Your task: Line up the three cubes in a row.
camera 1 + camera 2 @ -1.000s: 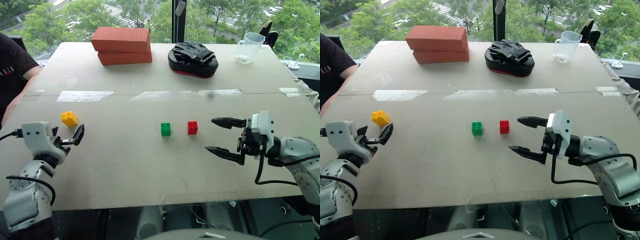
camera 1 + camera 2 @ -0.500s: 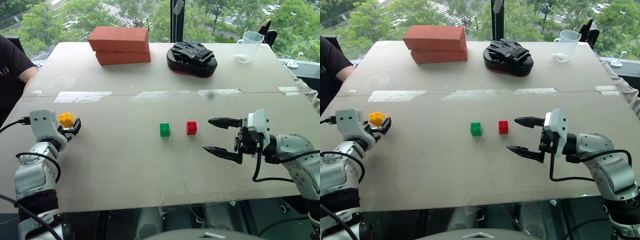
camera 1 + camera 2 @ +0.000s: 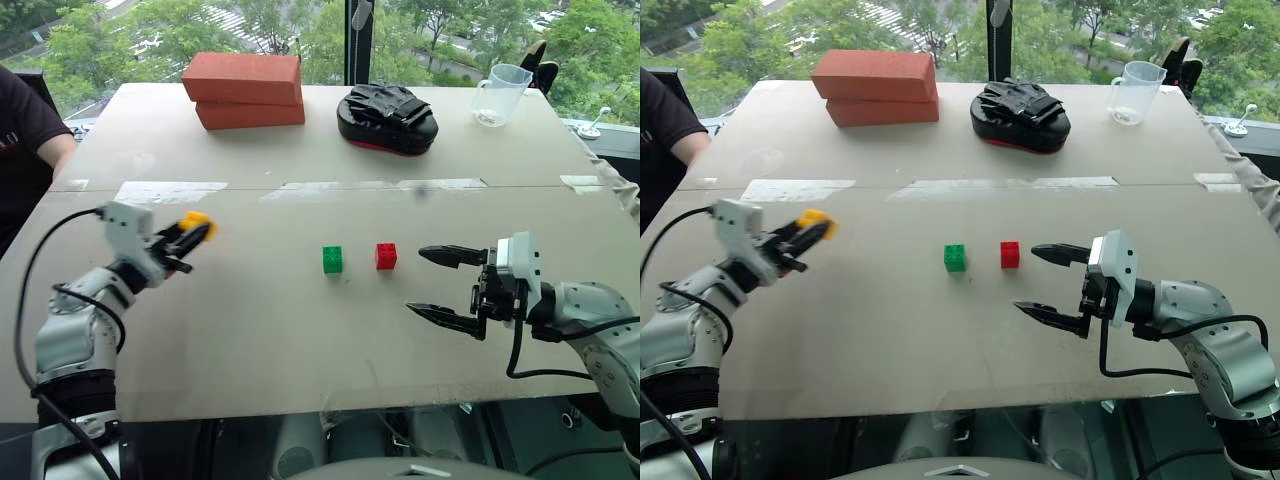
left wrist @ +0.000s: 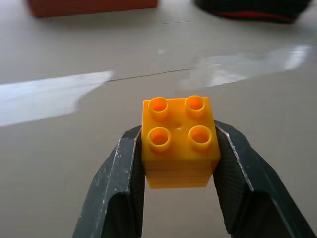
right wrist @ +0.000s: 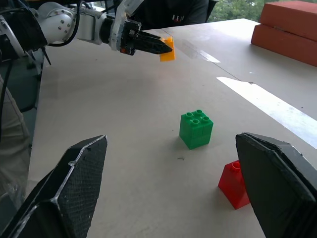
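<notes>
The left hand (image 3: 196, 231) now pinches the yellow cube (image 4: 179, 141), lifted off the desk (image 3: 260, 310) and carried right of where it lay. The right hand (image 3: 433, 284) stays spread, near the red cube (image 3: 386, 256); the green cube (image 3: 333, 259) sits just left of it

Setting: upper-floor test room or lab | Evidence: taped board worktop (image 3: 300, 330) by a window (image 3: 120, 40), treetops and street far below at frame top, person seated upper left (image 3: 25, 150)
</notes>
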Action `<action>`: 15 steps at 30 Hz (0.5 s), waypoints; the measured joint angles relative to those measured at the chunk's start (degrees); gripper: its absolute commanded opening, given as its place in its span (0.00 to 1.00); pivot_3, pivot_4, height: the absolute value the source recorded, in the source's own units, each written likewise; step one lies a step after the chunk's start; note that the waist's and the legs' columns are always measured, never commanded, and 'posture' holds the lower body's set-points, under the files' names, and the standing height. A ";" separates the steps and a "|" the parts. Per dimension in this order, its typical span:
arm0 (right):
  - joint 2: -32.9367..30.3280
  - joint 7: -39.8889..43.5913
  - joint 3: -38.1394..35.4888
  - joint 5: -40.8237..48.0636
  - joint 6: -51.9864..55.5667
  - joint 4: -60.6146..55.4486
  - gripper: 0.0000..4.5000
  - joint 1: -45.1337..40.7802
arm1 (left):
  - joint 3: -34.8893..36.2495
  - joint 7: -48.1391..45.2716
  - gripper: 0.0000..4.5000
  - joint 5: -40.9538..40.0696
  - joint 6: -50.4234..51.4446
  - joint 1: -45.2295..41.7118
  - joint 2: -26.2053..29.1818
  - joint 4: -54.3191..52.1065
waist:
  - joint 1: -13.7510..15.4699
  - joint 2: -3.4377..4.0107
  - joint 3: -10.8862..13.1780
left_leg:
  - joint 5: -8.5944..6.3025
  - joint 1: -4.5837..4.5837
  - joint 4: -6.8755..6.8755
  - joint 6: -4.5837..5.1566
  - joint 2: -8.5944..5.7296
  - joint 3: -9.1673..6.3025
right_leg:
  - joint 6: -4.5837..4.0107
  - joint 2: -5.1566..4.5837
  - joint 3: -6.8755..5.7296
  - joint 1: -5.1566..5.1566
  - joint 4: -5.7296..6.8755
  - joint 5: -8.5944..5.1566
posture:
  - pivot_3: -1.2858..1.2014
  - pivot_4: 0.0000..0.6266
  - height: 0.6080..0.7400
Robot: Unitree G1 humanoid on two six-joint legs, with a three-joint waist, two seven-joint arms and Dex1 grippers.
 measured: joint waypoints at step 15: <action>-2.99 -1.98 -4.63 -1.13 -0.61 -2.58 0.95 3.94 | -24.09 -39.29 0.29 8.64 -29.30 -28.66 0.11 43.07 | -0.08 0.04 0.04 | 0.12 -0.11 0.00 0.36 0.06 0.16 | 0.39 0.54 0.10 -0.07 0.00 0.00 | 0.52 0.24 1.00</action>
